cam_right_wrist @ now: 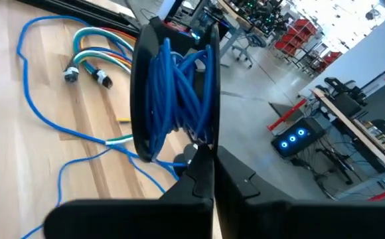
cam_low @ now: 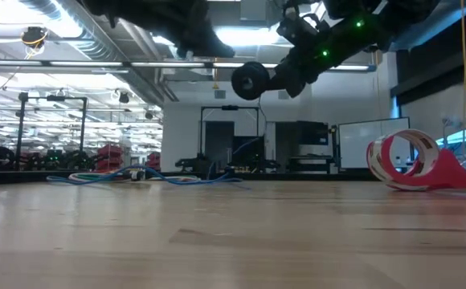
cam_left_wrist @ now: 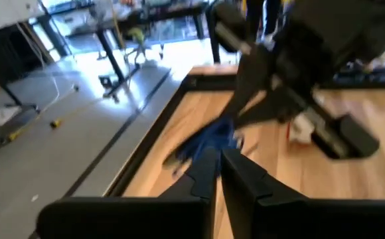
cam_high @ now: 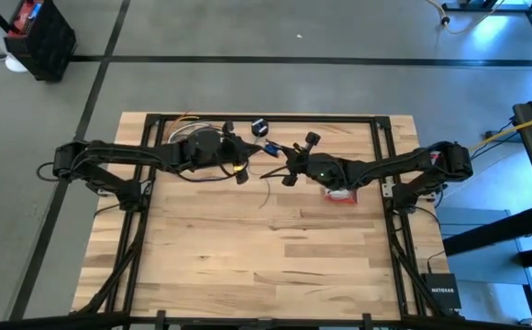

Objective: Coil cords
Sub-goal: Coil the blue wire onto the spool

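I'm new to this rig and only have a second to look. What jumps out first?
The blue cord, wound on a black spool held up in the right end effector above the table's far middle. Loose loops trail over the wooden table below. A red-and-white tape dispenser lies on the right side.

Near half of the table [cam_high: 248, 257] is bare wood, open for a gripper to pass. Far side is crowded: both arms meet mid-table, blue cord [cam_low: 128, 177] lies loose along the back edge, red-and-white tape dispenser sits under the right arm.
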You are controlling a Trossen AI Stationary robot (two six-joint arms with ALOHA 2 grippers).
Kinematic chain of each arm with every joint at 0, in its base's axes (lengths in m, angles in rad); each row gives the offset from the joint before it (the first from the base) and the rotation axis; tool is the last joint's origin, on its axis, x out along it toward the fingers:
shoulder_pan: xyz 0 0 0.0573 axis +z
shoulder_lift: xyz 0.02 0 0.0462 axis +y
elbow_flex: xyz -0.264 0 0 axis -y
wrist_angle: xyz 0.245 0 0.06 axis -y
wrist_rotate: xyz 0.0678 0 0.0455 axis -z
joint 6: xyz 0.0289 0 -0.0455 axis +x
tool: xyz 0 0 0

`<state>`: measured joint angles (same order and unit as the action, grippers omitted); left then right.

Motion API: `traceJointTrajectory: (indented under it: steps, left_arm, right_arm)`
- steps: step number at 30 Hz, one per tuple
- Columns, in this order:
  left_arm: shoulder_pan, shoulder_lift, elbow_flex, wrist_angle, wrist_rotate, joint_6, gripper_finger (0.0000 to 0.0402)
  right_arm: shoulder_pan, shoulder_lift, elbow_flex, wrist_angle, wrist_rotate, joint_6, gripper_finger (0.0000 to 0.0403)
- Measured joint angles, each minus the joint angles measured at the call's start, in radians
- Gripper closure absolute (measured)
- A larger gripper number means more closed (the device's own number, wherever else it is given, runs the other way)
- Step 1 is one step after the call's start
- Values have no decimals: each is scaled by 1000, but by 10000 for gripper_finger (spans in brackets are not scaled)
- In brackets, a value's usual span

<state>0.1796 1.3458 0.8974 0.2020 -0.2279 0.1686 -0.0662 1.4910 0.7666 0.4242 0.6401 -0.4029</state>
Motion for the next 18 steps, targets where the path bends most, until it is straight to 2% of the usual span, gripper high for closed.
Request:
traceJointTrajectory:
  steps: [3, 7, 12, 18]
  left_arm:
    - [20, -1, 0, -75, 0, 0, 365]
    - [57, 50, -13, -200, 0, 3, 314]
    - [100, 182, -55, -82, -1, 47, 273]
    - [128, 356, -49, 50, 8, 105, 267]
  right_arm:
    - [0, 0, 0, 0, 4, -9, 403]
    - [0, 0, 0, 0, 5, -10, 403]
    - [0, 0, 0, 0, 5, -12, 403]
    - [0, 0, 0, -1, 5, -19, 403]
